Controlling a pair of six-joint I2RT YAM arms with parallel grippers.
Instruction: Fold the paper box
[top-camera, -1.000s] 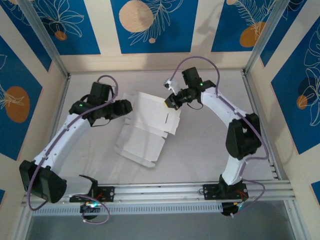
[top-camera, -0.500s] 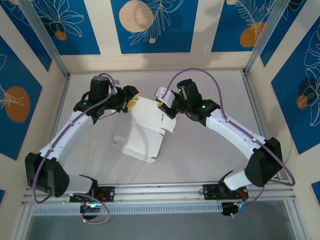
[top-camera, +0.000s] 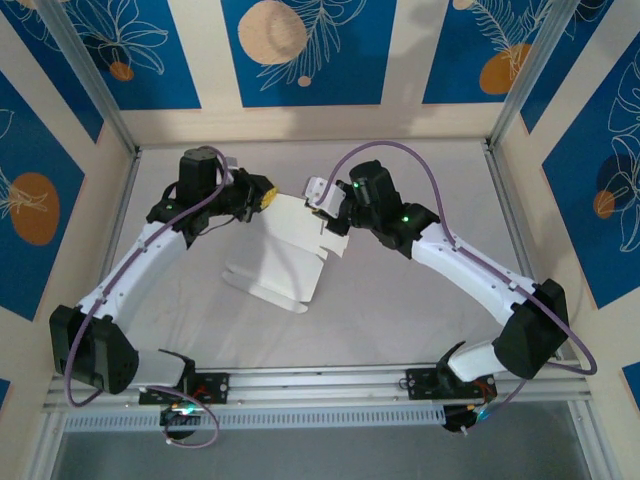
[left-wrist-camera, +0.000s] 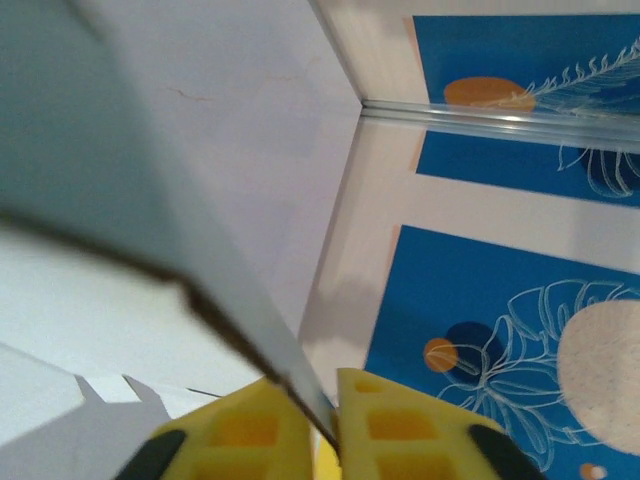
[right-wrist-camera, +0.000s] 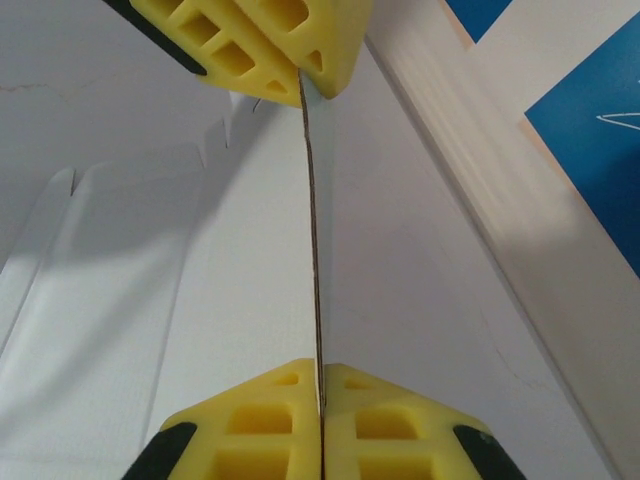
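The paper box (top-camera: 283, 250), white face up, sits at the far middle of the bench (top-camera: 400, 300), its near end down and its far end seemingly lifted. The left gripper (top-camera: 266, 197) is clamped on the far-left edge. The right gripper (top-camera: 322, 208) pinches the far-right edge, with thin card between its yellow fingers (right-wrist-camera: 250, 420).

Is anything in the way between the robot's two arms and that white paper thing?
Nothing visible. The left end effector and the right end effector are each shut on the raised far edge of the paper box.
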